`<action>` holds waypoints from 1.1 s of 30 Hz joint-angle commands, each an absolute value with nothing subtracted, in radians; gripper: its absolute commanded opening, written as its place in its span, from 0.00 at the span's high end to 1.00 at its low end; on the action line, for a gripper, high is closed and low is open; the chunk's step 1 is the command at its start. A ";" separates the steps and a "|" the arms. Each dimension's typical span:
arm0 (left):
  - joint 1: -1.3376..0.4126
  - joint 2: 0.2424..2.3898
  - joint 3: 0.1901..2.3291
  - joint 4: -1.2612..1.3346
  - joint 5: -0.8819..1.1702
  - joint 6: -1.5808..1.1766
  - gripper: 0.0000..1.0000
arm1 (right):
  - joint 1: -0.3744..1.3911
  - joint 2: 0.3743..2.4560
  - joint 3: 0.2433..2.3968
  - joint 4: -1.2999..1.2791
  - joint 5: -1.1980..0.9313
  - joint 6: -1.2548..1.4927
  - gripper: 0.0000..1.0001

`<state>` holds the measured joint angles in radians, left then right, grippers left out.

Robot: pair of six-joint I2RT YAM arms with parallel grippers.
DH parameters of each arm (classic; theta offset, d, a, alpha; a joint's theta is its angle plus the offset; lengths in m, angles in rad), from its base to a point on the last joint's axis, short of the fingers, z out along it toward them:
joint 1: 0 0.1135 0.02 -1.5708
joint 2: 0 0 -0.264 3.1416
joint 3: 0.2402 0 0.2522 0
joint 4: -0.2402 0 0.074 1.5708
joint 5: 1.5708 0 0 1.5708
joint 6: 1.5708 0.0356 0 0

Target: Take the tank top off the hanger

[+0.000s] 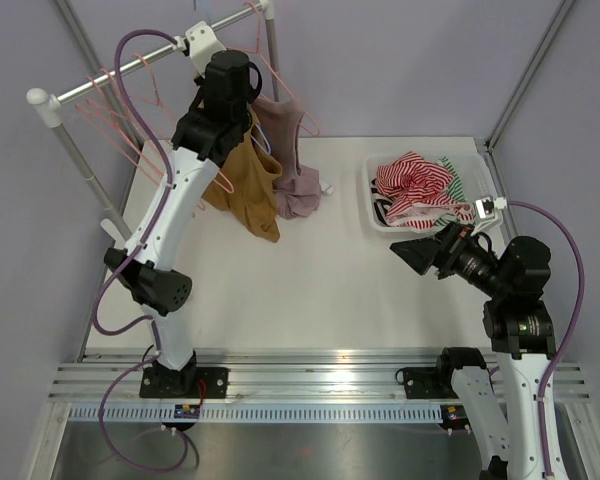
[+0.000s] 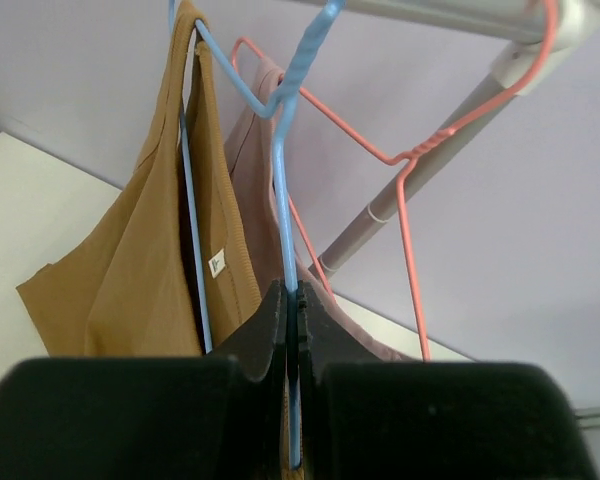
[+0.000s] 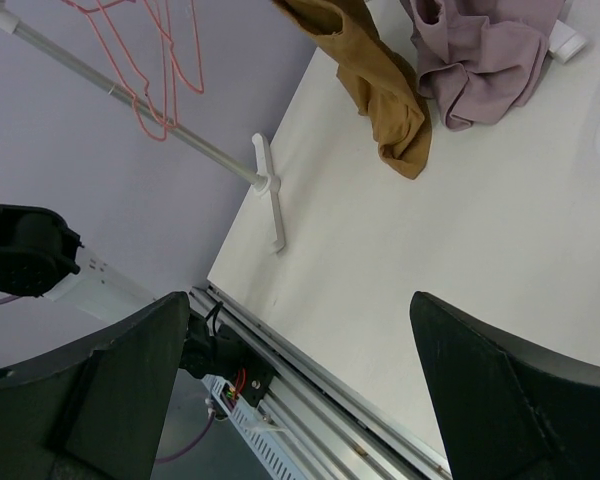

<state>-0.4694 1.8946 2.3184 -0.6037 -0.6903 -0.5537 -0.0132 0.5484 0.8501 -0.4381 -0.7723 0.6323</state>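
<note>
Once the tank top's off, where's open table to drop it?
Widest bare table lies between the brown tank top hem, the right fingers and the near rail. A narrower strip runs between the mauve garment and the bin. The rack corner is crowded.

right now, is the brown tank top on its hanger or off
On: the tank top drapes over the blue hanger, whose wire the left end effector pinches.

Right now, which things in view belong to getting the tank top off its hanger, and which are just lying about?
In the job:
mustard-brown tank top
blue wire hanger carrying it
left gripper, shut on that hanger
right gripper, open

Lying about:
mauve garment hanging beside it
empty pink wire hangers
white bin of red-and-white striped clothes
</note>
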 commanded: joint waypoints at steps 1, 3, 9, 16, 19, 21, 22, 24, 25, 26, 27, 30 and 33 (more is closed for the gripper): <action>-0.491 1.741 2.258 -0.506 -0.697 -0.568 1.00 | -0.008 0.557 0.876 -0.391 -0.790 0.615 0.00; -0.494 1.691 2.200 -0.499 -0.658 -0.577 1.00 | -0.008 0.571 0.885 -0.380 -0.792 0.612 0.01; -0.494 1.545 2.025 -0.502 -0.522 -0.607 1.00 | -0.008 0.616 0.913 -0.330 -0.790 0.589 0.00; -0.505 1.311 1.691 -0.413 -0.263 -0.664 1.00 | -0.008 0.747 0.968 -0.210 -0.710 0.629 0.01; -0.529 1.199 1.522 -0.347 -0.175 -0.687 1.00 | -0.008 0.801 0.937 -0.038 -0.644 0.747 0.01; -0.541 1.148 1.451 -0.324 -0.120 -0.695 1.00 | -0.008 0.850 0.888 0.084 -0.693 0.846 0.01; -0.555 1.119 1.415 -0.321 -0.109 -0.702 1.00 | -0.005 0.873 0.879 0.177 -0.715 0.873 0.01; -0.569 1.039 1.312 -0.286 -0.034 -0.710 1.00 | 0.042 0.942 0.867 0.245 -0.759 0.913 0.00; -0.587 1.016 1.289 -0.287 -0.019 -0.713 1.00 | 0.070 0.962 0.873 0.274 -0.756 0.907 0.00; -0.598 0.971 1.235 -0.281 0.020 -0.718 1.00 | 0.098 0.992 0.880 0.275 -0.732 0.867 0.01; -0.610 0.947 1.201 -0.270 0.044 -0.721 1.00 | 0.130 1.005 0.890 0.265 -0.709 0.839 0.00; -0.666 0.841 1.052 -0.224 0.096 -0.755 1.00 | 0.285 1.063 0.936 0.209 -0.637 0.721 0.03; -0.699 0.757 0.941 -0.192 0.173 -0.784 1.00 | 0.391 1.124 0.971 0.172 -0.557 0.660 0.14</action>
